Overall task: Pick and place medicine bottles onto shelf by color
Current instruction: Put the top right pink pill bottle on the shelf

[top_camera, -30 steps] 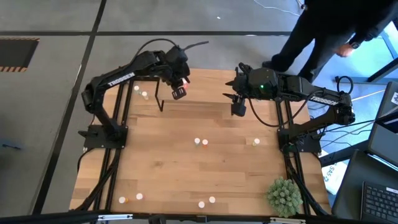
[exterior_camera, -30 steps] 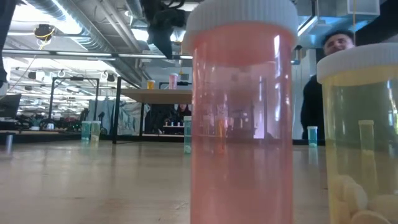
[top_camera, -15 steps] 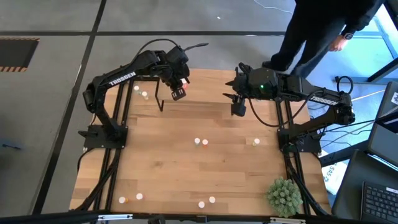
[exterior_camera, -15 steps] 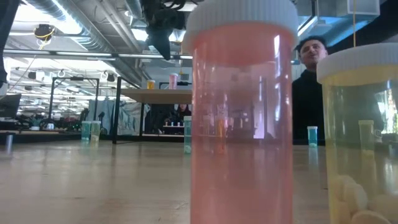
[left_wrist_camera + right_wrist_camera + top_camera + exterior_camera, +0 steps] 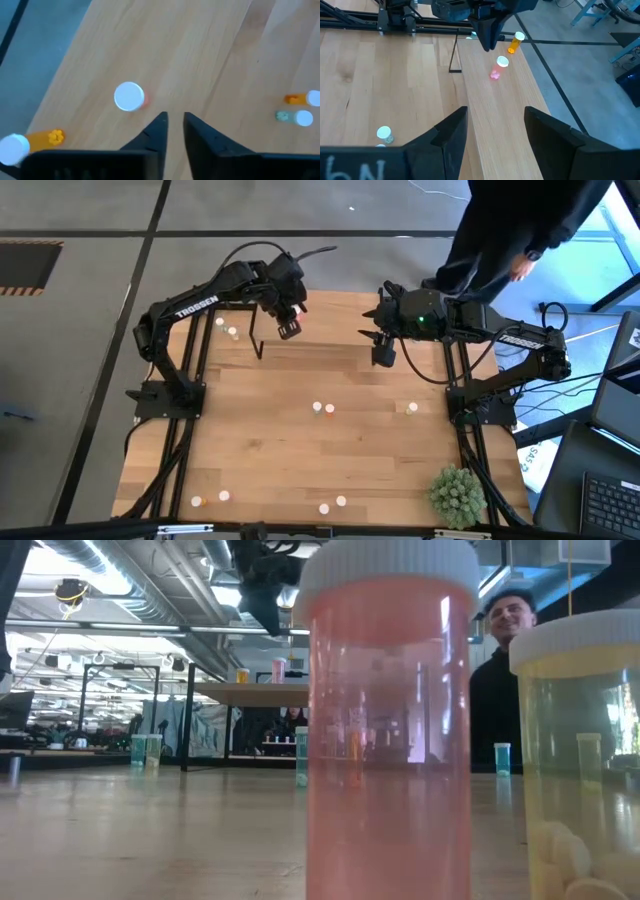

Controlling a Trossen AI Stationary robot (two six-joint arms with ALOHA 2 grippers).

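Left gripper (image 5: 174, 122): slightly parted, empty, above shelf (image 5: 490, 107) beside pink bottle (image 5: 129, 96).
Right gripper (image 5: 492, 131): wide apart, empty.
Foreground: pink bottle (image 5: 388, 720) blocks low view centre.

Even bright overhead light, soft shadows; near pink bottle (image 5: 388, 730) blurred (fills low view).

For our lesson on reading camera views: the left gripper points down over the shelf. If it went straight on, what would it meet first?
Probably the bare shelf board. The left gripper, its fingers slightly apart and empty, hangs just beside the red-pink bottle, which stands clear of its line, though depth is unclear.
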